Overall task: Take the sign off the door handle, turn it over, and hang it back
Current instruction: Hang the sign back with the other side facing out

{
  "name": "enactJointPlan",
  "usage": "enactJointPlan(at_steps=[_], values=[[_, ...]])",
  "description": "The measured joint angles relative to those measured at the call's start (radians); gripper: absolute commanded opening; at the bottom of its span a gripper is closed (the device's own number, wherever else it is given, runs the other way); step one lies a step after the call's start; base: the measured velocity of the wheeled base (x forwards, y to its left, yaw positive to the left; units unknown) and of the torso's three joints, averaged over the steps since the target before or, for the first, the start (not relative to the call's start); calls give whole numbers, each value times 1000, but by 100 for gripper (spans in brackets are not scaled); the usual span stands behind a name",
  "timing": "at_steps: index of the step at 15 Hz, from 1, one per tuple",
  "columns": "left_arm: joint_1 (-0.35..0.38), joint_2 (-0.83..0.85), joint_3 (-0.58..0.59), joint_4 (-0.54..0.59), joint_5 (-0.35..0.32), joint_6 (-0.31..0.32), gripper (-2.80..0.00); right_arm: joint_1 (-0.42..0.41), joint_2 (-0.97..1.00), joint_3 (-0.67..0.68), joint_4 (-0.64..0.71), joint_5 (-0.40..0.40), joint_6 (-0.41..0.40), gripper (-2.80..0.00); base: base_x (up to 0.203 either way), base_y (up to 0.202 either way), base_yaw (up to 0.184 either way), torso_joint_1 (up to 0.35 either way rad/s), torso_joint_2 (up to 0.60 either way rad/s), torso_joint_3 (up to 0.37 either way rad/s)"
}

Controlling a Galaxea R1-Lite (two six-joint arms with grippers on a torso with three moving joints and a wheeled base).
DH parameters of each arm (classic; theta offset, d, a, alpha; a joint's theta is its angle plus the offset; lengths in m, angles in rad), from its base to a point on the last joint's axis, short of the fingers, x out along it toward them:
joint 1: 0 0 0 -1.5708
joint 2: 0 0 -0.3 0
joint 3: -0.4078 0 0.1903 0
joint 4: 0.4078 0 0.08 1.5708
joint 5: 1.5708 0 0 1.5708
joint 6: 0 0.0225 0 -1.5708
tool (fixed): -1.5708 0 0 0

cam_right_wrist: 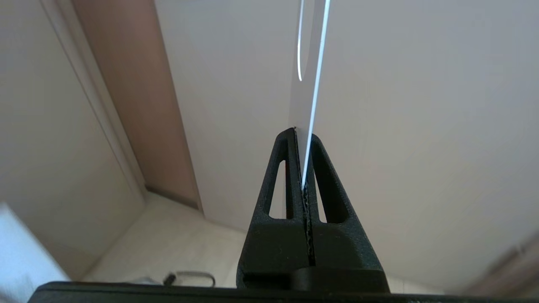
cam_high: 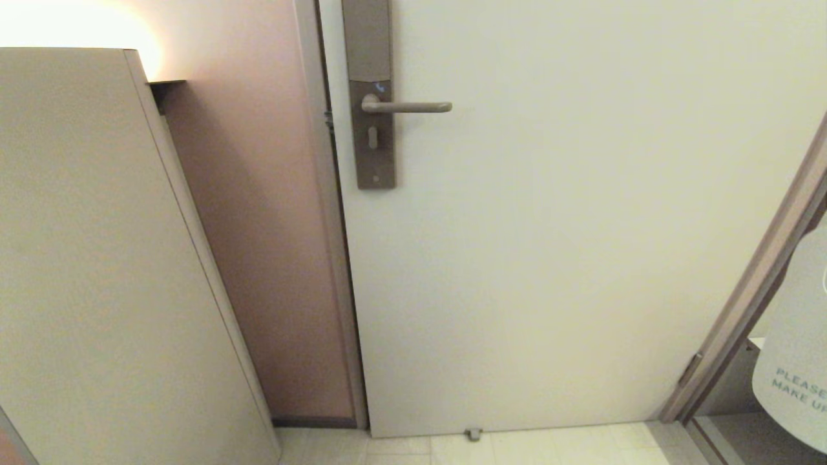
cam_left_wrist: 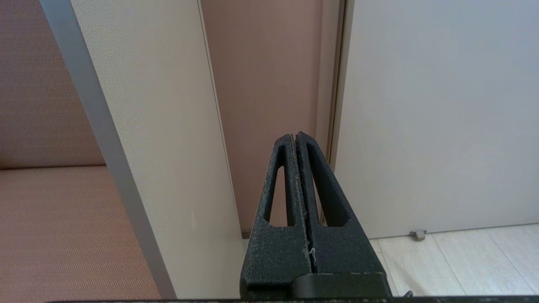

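Observation:
The door handle (cam_high: 407, 107), a slim taupe lever on a tall brownish backplate (cam_high: 372, 129), is bare, with nothing hanging on it. The sign (cam_high: 800, 361) shows at the head view's right edge, white side towards me with blue text "PLEASE MAKE UP". In the right wrist view my right gripper (cam_right_wrist: 304, 134) is shut on the sign (cam_right_wrist: 309, 75), which runs edge-on away from the jaws, a thin white sheet with a blue edge. The gripper itself is outside the head view. My left gripper (cam_left_wrist: 294, 136) is shut and empty, low by the cabinet, pointing about level at the pinkish wall strip.
A tall beige cabinet (cam_high: 97, 258) stands left of the cream door (cam_high: 581, 226), with a pinkish wall strip (cam_high: 258, 258) between them. A small door stop (cam_high: 473, 433) sits at the door's foot on the tiled floor. A brown door frame (cam_high: 749, 290) slants on the right.

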State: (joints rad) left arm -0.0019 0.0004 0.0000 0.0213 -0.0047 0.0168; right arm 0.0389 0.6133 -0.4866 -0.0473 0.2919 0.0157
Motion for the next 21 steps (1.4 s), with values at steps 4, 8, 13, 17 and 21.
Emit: enactJointPlan(at_steps=[4, 8, 13, 17, 21], values=[[0, 0, 0, 0, 0, 0, -280, 9, 259, -203, -102, 77, -3, -280, 0, 0, 0, 0, 0, 0], [0, 0, 0, 0, 0, 0, -280, 80, 484, -410, -175, 105, -3, -280, 0, 0, 0, 0, 0, 0], [0, 0, 0, 0, 0, 0, -280, 181, 719, -585, -220, 104, -5, -280, 0, 0, 0, 0, 0, 0], [0, 0, 0, 0, 0, 0, -280, 217, 906, -723, -260, 99, -9, -280, 0, 0, 0, 0, 0, 0], [0, 0, 0, 0, 0, 0, -280, 237, 1079, -837, -326, 70, -13, -280, 0, 0, 0, 0, 0, 0]])
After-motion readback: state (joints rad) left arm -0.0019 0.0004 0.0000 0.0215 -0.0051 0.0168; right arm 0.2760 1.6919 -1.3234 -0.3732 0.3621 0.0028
